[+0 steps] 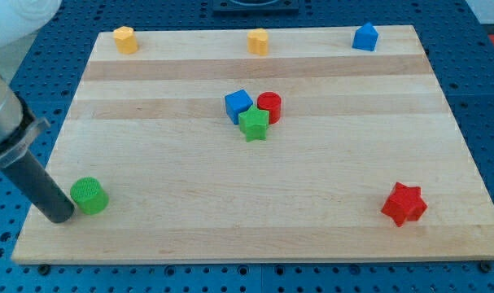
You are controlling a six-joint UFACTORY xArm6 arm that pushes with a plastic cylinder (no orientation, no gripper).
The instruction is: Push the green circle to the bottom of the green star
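The green circle (89, 195) lies near the board's bottom-left corner. The green star (253, 124) sits near the middle of the board, touching a blue cube (238, 105) at its upper left and a red cylinder (269, 107) at its upper right. My tip (59, 217) rests on the board just left of the green circle, touching or nearly touching its left side. The rod slants up to the view's left edge.
A yellow block (125, 39) sits at the top left, an orange-yellow block (258, 41) at the top middle, a blue house-shaped block (365, 37) at the top right. A red star (404, 203) lies at the bottom right. The wooden board (255, 236) lies on a blue perforated surface.
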